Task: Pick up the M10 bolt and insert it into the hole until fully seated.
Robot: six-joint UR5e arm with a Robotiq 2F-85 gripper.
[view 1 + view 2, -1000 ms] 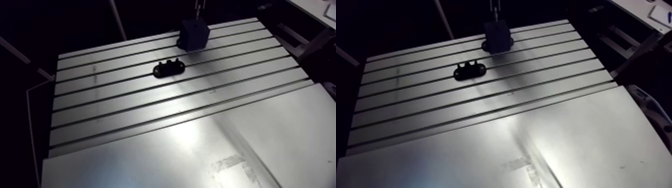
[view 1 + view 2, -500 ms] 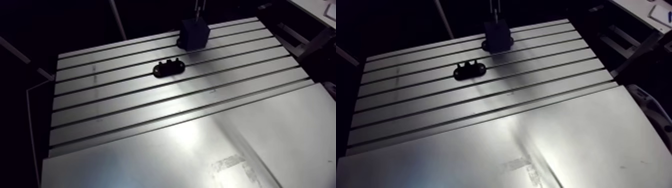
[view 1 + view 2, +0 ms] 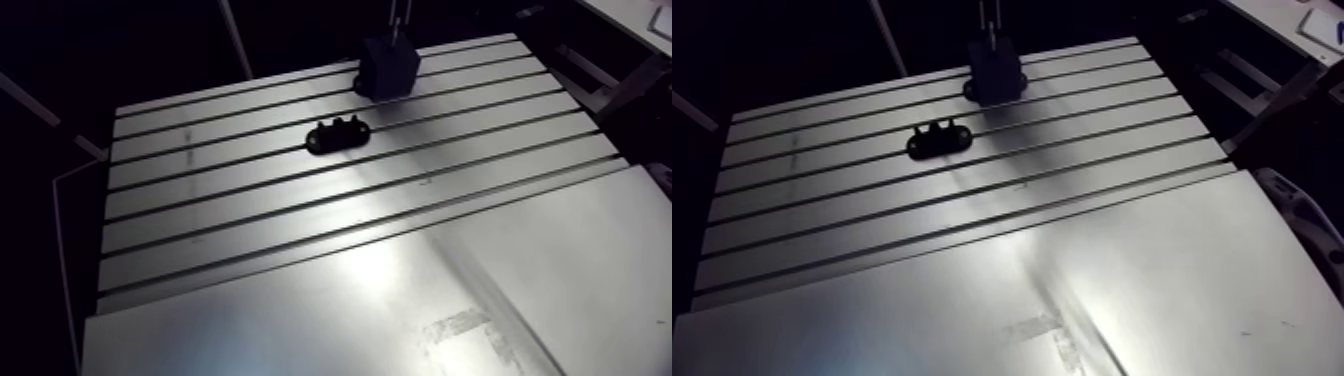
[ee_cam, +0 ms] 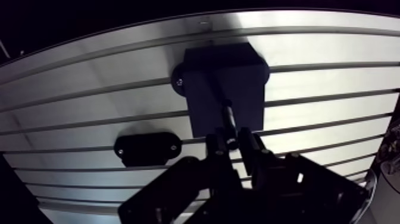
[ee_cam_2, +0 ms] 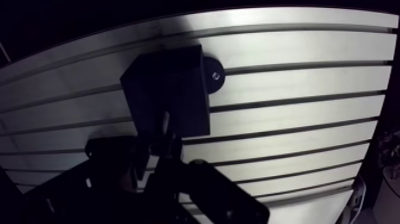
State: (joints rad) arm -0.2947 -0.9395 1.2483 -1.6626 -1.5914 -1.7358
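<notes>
1. fingers [image 4: 215, 152] of the gripper [image 4: 236, 146] are clamping the m10 bolt [image 4: 230, 122] between them, with its slim shaft pointing straight ahead.
2. the bolt's far end is meeting the top face of a dark block [image 4: 223, 77] standing just ahead of the fingers; whether it is sitting inside a hole cannot be told.
3. a low black holder [image 4: 147, 149] is lying beside the fingers, apart from the block.
4. block and holder are both resting on the slotted table [image 4: 333, 83] under the fingers.
</notes>
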